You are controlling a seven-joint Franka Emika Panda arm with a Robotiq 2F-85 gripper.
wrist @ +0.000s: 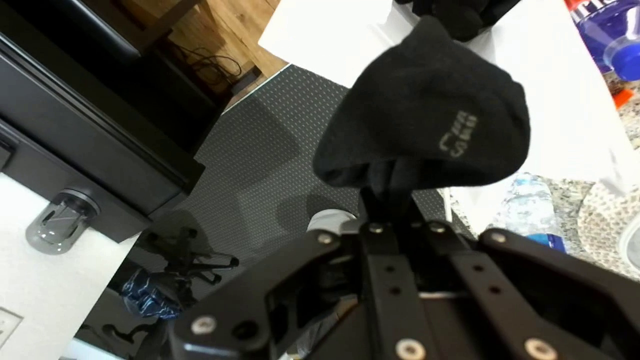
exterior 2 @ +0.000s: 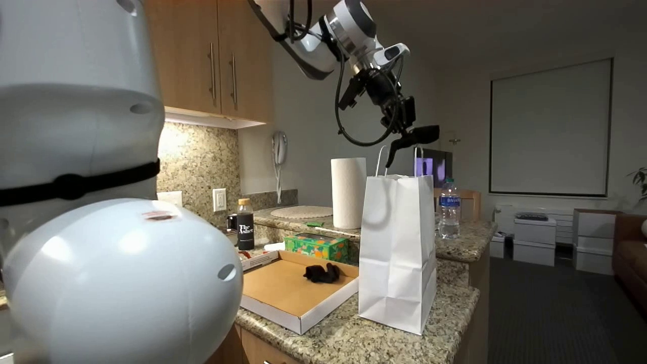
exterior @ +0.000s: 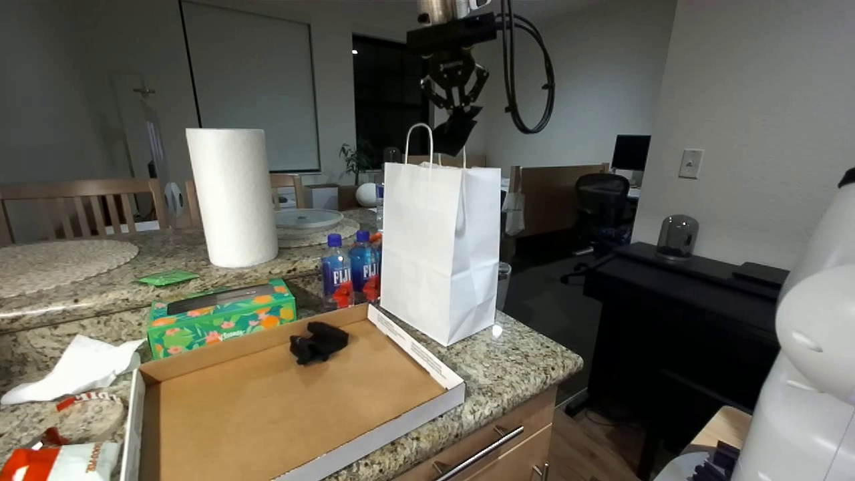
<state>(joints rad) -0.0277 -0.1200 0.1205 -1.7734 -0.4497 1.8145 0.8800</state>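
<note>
The tool point(wrist: 390, 202) up there grips a black cloth point(wrist: 425, 110) just above the white paper bag point(exterior: 421, 247), and I'd say that cloth is light, soft, hardly fragile, best pinched at a bunched fold.

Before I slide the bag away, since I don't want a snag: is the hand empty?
No, the wrist view shows the hand shut on a black cloth.

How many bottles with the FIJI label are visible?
2, side by side in an exterior view: the left FIJI bottle and the right FIJI bottle, nearer the white bag. The bag may hide more.
</note>
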